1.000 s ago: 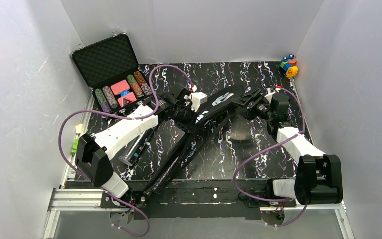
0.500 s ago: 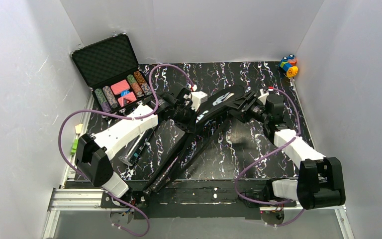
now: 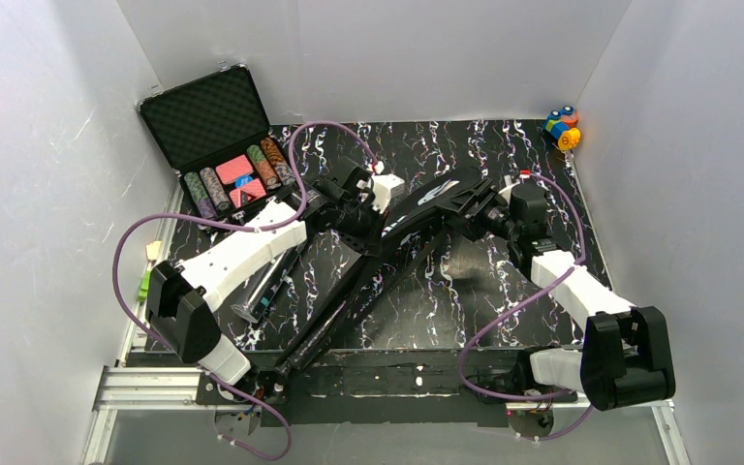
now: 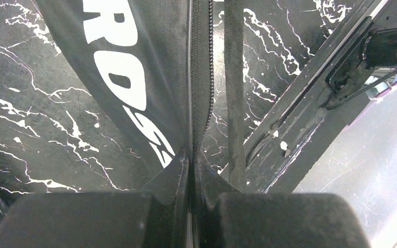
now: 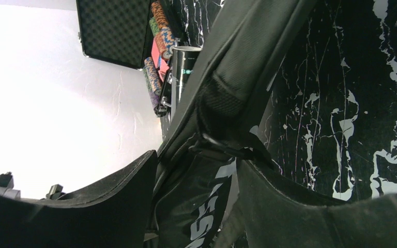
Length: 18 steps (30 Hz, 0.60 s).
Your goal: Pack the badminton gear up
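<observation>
Since a second ago the right arm has stayed in about the same place in the top view, and the head of the bag (image 3: 426,201) looks much the same. Its thin handle end has slid a little toward the lower left.

That black bag runs on a slant across the table (image 3: 504,145), its lettered head just above the centre of the top view and its handle end at the bottom edge, left of centre.

At the bottom centre of its own view, the left tool (image 4: 191,163) is pinched tight on the bag's zip seam, jaws touching. The right tool (image 5: 196,164) has its jaws wide, set around the thick folded edge of the bag's head; the fabric fills the gap and meets both fingers.

A dark tube (image 3: 263,288) lies on the table under the left arm, in the left part of the top view. An open poker-chip case (image 3: 215,121) sits in the upper left, and toy blocks (image 3: 563,129) sit in the upper right corner.
</observation>
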### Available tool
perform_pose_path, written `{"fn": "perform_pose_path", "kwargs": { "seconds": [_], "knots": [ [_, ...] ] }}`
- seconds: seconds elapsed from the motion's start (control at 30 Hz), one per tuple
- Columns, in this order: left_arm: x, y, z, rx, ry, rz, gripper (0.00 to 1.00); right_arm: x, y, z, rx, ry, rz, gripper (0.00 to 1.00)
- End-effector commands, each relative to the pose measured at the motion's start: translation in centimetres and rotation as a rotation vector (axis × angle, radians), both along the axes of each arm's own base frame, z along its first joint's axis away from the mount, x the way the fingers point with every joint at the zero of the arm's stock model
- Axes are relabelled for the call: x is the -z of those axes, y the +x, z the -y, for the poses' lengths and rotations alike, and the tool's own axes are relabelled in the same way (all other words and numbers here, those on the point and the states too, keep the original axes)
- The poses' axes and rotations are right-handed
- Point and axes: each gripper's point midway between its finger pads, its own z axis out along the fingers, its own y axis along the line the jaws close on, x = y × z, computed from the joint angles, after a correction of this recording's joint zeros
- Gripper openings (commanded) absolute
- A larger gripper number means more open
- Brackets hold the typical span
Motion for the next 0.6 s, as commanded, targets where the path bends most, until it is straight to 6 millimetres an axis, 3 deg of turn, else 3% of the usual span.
{"fn": "perform_pose_path", "kwargs": {
  "seconds": [0.0, 0.57],
  "knots": [
    [-5.6, 0.3, 0.9, 0.04, -0.136, 0.101, 0.0, -1.9, 1.4, 0.0, 0.018, -0.01, 0.067, 0.65],
    [-6.1, -0.4, 0.5, 0.061, -0.162, 0.082, 0.0, -3.6, 1.6, 1.2, 0.058, -0.021, 0.148, 0.59]
  ]
}}
